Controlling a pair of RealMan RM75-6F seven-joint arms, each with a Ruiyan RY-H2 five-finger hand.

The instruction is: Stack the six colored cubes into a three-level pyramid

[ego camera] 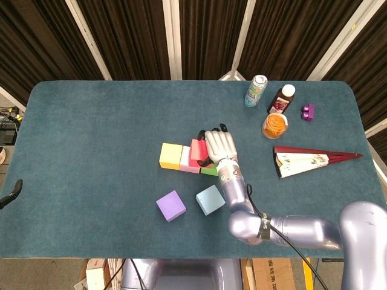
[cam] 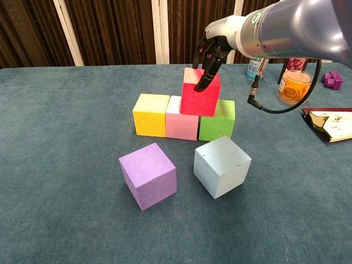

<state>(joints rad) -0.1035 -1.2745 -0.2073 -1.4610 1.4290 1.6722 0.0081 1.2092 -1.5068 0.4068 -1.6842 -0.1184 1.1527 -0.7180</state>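
A yellow cube [cam: 150,114], a pink cube [cam: 181,124] and a green cube [cam: 217,124] stand in a row on the table. A red cube [cam: 199,102] sits on top, over the pink and green ones. My right hand [cam: 212,52] reaches down over the red cube and grips it, with one finger on its front face and the others behind. From the head view the right hand [ego camera: 221,145] covers part of the red cube [ego camera: 196,151]. A purple cube [cam: 148,175] and a light blue cube [cam: 222,166] lie loose in front of the row. My left hand just shows at the far left edge of the head view.
At the back right stand a spray can [ego camera: 256,90], a dark bottle [ego camera: 281,98], an orange jar [ego camera: 275,125] and a small purple piece [ego camera: 308,111]. A folded red-and-white item [ego camera: 311,160] lies at the right. The teal table [ego camera: 91,139] runs wide to the left.
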